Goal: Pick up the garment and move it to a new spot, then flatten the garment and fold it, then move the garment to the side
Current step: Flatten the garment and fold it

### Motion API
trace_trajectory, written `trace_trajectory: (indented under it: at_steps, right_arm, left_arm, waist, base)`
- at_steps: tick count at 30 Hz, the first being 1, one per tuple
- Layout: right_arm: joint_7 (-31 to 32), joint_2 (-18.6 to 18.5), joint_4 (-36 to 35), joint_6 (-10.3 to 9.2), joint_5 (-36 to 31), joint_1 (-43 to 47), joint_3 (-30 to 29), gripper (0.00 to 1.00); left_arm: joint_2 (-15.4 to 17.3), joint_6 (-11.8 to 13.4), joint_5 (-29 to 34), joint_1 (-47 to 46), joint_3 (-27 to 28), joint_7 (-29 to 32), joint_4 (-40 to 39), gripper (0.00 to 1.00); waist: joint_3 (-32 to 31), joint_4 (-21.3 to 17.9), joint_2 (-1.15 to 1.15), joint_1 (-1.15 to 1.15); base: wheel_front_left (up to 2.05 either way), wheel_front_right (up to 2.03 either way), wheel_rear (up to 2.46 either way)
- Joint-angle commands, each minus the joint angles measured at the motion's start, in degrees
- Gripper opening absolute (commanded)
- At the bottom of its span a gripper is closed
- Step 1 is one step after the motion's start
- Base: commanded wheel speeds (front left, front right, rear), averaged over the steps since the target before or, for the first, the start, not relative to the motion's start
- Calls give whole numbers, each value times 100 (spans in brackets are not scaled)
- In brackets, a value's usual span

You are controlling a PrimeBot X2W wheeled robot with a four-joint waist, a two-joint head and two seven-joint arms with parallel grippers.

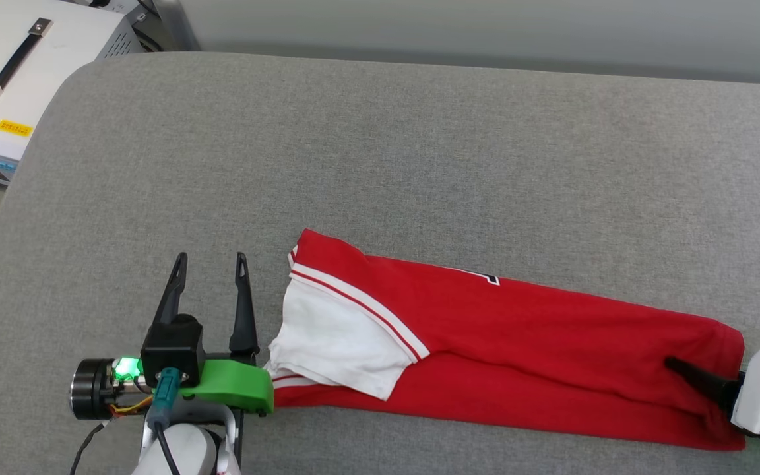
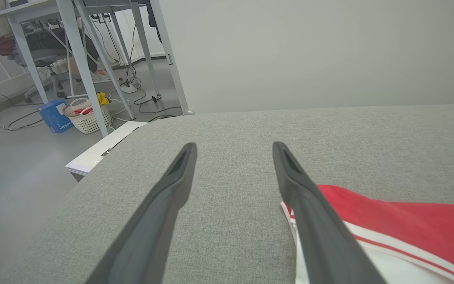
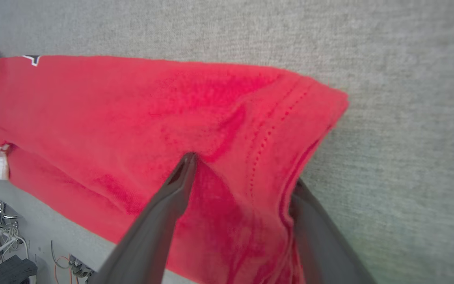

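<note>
The garment (image 1: 518, 330), a long red strip, lay along the grey table's (image 1: 419, 132) near edge. My left gripper (image 1: 212, 258) stood wide open, empty, beside its white sleeve (image 1: 334, 336). My right gripper (image 3: 242, 169) gaped astride the hem (image 3: 274, 130), unclamped. Soft, limp cloth, probably best pinched at its end corners.

Bright, even, soft light lies over the padded grey woven surface (image 1: 419, 145). Shadows are faint: a thin dark line along the near edge of the red jersey shirt (image 1: 518, 330). In the left wrist view the wide lens leans the white metal desk legs (image 2: 81, 59). Up close in the right wrist view the shirt turns fuzzy, and the right gripper (image 3: 243, 169) blurs toward the bottom edge.
</note>
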Motion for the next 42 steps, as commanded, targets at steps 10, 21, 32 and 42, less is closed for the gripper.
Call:
trace_trajectory:
  at_steps: [10,21,32,42]
  right_arm:
    - [-130,165,342,-3,-116,-122,390,0]
    - [-613,-543,566,-3,-71,-56,64,0]
    - [-492,-1030,434,-3,-116,21,-39,0]
    - [141,-919,-1232,-3,157,47,77,0]
  left_arm:
    - [-598,-591,756,347,579,-33,-36,100]
    - [-857,-1009,1123,550,967,-33,-105,100]
    - [-1004,-1277,1297,767,1197,-34,-111,100]
    - [-1147,-1439,1392,812,1292,-34,-75,100]
  waist:
    - [-72,21,0,0]
    - [-260,-57,0,0]
    - [-411,-129,0,0]
    - [-412,-183,0,0]
  base:
    - [0,0,0]
    - [0,0,0]
    - [0,0,0]
    - [0,0,0]
